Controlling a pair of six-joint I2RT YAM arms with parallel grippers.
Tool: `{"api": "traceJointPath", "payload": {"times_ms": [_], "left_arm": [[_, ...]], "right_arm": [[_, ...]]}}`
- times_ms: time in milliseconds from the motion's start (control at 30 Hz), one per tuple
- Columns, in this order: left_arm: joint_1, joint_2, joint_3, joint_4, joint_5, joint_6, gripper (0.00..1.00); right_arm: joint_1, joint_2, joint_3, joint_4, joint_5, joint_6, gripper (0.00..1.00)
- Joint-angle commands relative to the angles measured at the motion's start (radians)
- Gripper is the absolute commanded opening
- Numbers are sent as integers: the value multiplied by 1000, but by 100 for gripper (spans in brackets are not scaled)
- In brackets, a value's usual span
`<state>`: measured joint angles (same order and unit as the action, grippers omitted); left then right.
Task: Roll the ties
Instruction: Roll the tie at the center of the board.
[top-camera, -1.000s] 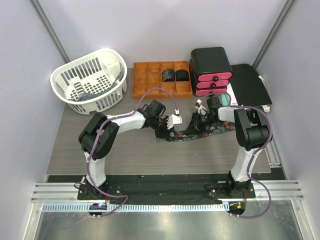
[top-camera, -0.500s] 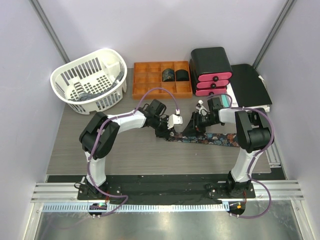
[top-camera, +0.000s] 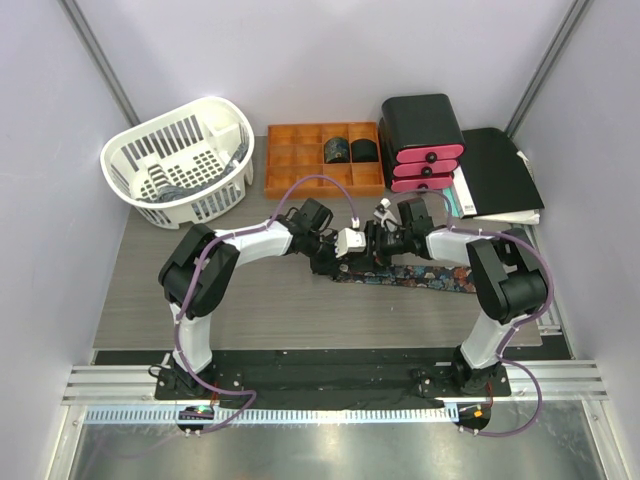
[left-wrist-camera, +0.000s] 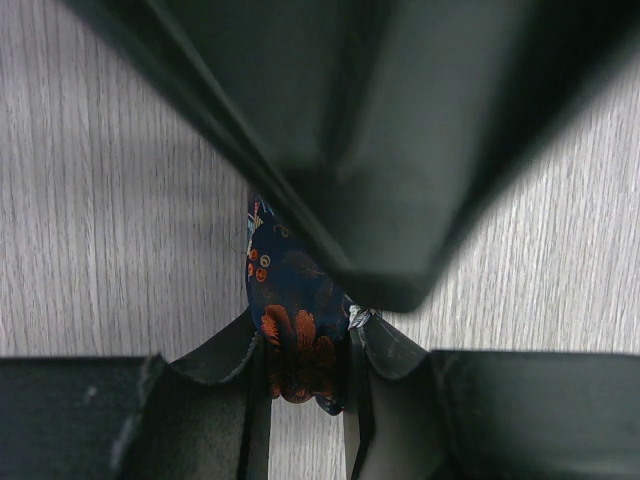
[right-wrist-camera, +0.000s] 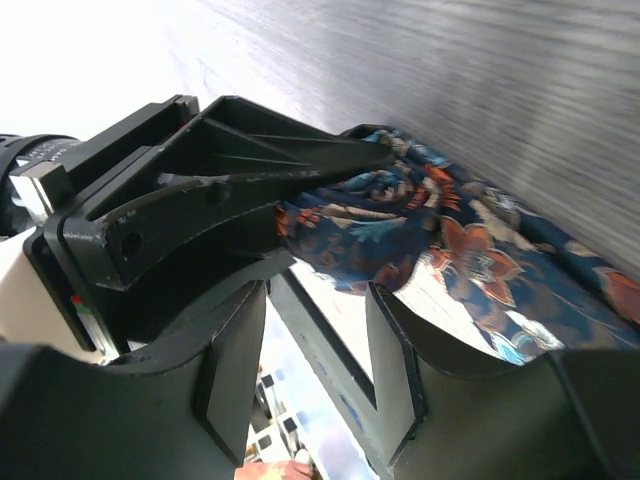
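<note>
My right gripper (top-camera: 372, 246) has let go and moved left, jaws apart and empty. The tie (top-camera: 420, 275) now lies flat on the table (top-camera: 250, 300), centre-right. My left gripper (left-wrist-camera: 305, 370) stays clamped on its left end, so I judge rolling can start. The far tray (top-camera: 275, 160) holds 2 rolled ties (top-camera: 336, 150); the far-left basket (top-camera: 190, 210) holds something striped.

Grey wood-grain tabletop (top-camera: 250, 310) between plain pale lilac walls (top-camera: 40, 250), under even light.

The left arm (top-camera: 245, 243) and right arm (top-camera: 487, 330) have white links between chunky black joints, with a purple cable (top-camera: 318, 179) looping along each.
</note>
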<state>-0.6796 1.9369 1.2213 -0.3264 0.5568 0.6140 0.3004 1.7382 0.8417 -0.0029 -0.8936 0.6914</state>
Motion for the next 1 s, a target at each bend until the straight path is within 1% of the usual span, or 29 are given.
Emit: {"api": "traceJointPath", "payload": {"times_ms": [0,67,100,133,167,333,367,433,500,533,633,700,900,967], "left_arm": [[3,42,-3,-36,-75,-11,20],[3,39,-3,-37,-74,-11,20],[3,37,-5,-34,-75,-13,20],[3,37,-6,-34,-75,-14,20],[3,36,-6,-33,-75,-14,21],[5,25,-20,-26,-69,-13,21],[5,25,-20,-25,-69,-14,21],[3,27,-22,-25,-67,-13,21],[3,27,-22,-23,-66,-13,21],[3,27,-22,-25,-67,-16,21],[3,25,-25,-20,-67,-16,21],[3,25,-26,-19,-66,-17,21],[3,25,-26,-17,-66,-19,22],[3,25,-28,-17,-64,-17,22]], "right_arm": [[22,14,3,99,12,45,50],[26,27,3,89,19,24,42],[26,41,3,75,33,13,37],[26,46,8,58,38,-1,24],[25,52,8,32,41,-13,19],[20,67,0,-37,81,-73,3],[14,67,0,-40,81,-75,2],[8,61,0,-40,79,-76,2],[0,44,8,-43,76,-75,7],[-3,40,13,-45,73,-75,17],[-4,29,31,-58,77,-81,37],[-3,37,45,-60,91,-89,43],[15,67,48,-3,84,-41,43],[20,63,43,46,79,-17,43]]}}
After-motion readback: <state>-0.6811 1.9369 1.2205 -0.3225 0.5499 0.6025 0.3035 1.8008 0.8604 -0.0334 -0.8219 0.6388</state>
